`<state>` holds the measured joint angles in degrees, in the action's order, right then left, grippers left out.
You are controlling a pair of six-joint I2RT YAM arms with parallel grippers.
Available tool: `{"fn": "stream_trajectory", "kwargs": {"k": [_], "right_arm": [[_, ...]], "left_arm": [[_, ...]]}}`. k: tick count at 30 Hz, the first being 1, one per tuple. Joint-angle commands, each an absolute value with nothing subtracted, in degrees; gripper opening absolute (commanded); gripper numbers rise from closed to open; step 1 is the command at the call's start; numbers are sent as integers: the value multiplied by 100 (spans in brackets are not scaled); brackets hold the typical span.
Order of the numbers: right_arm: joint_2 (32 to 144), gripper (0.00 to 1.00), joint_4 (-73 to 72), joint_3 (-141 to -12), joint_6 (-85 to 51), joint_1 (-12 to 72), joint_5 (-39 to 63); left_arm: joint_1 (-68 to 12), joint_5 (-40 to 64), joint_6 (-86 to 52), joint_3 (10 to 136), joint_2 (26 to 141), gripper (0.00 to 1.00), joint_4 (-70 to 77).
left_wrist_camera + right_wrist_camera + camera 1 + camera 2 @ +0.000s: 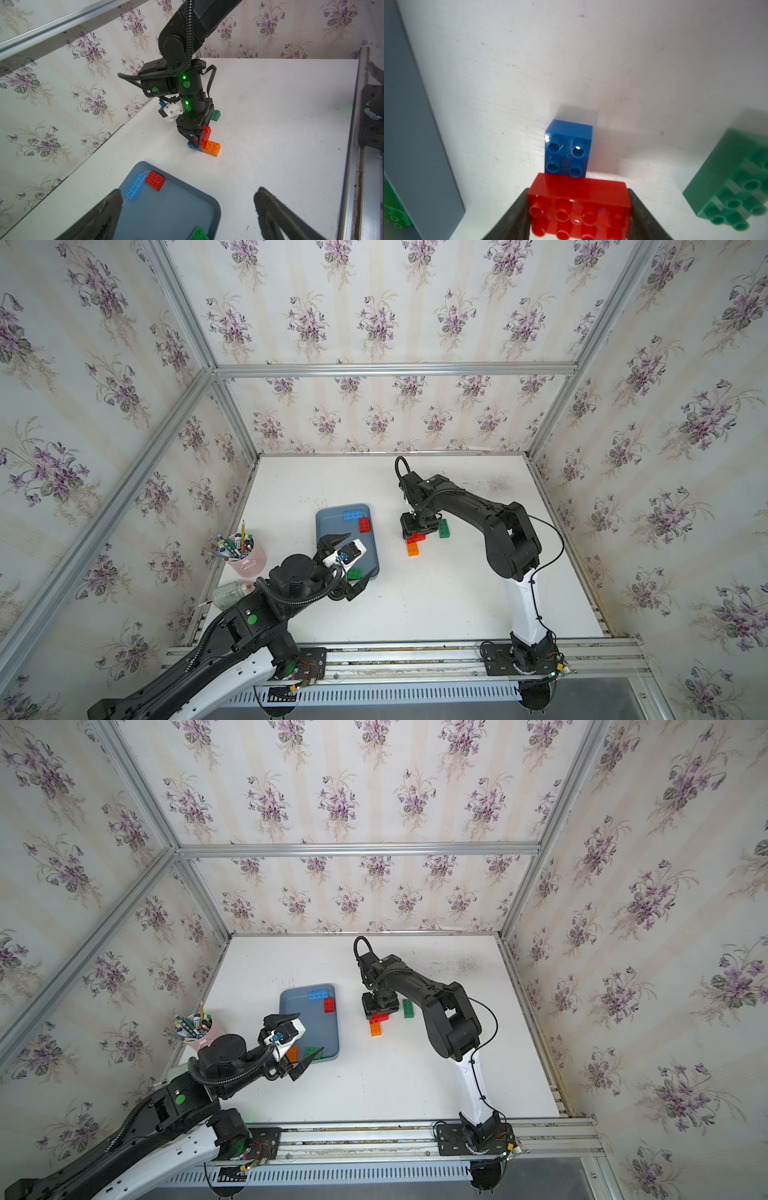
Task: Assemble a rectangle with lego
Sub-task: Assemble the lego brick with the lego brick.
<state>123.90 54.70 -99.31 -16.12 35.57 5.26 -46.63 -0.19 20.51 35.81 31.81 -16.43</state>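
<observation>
My right gripper is shut on a red oblong lego brick, one finger on each short end, low over the white table. A blue square brick sits just beyond it, and an orange brick lies against it on the near side. A green oblong brick lies apart to the right. My left gripper hangs open and empty over the near part of the blue-grey tray. In the tray lie a light blue brick, a red brick, a green brick and an orange brick.
A pink cup of pens and a bottle lying on its side stand at the table's left edge, behind my left arm. Wallpapered walls in aluminium frames close the table at the left, back and right.
</observation>
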Motion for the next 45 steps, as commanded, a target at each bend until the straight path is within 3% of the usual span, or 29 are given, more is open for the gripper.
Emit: {"fn": "stream_trajectory", "kwargs": {"k": [1,45], "right_arm": [[12454,58,5517,-9932,-1617,3551,403],[12305,58,5389,-9589,-1635,3542,643]], "left_arm": [[-4658,0,2067,3577,3173,100,-1442],[-4654,44,2101,3549,3250,100,-1415]]}}
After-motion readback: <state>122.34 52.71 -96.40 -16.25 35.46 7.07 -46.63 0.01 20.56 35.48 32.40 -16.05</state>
